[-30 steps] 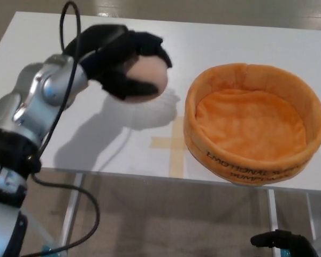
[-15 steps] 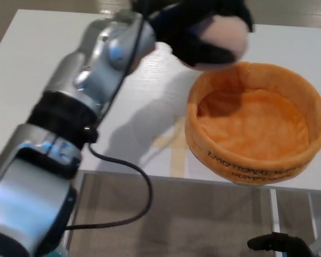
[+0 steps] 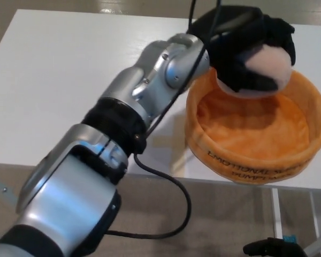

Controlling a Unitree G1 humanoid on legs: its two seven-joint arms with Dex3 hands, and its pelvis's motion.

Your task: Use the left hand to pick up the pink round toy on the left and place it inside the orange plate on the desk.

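My left hand (image 3: pixel 246 45) has its fingers wrapped around the pink round toy (image 3: pixel 267 67), held over the orange plate's (image 3: pixel 305 155) twelve o'clock rim, ready to drop inside.

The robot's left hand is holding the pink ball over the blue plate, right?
Not quite: the plate is orange, not blue, as the head view shows. The rest is right: the left hand is holding the pink ball over it.
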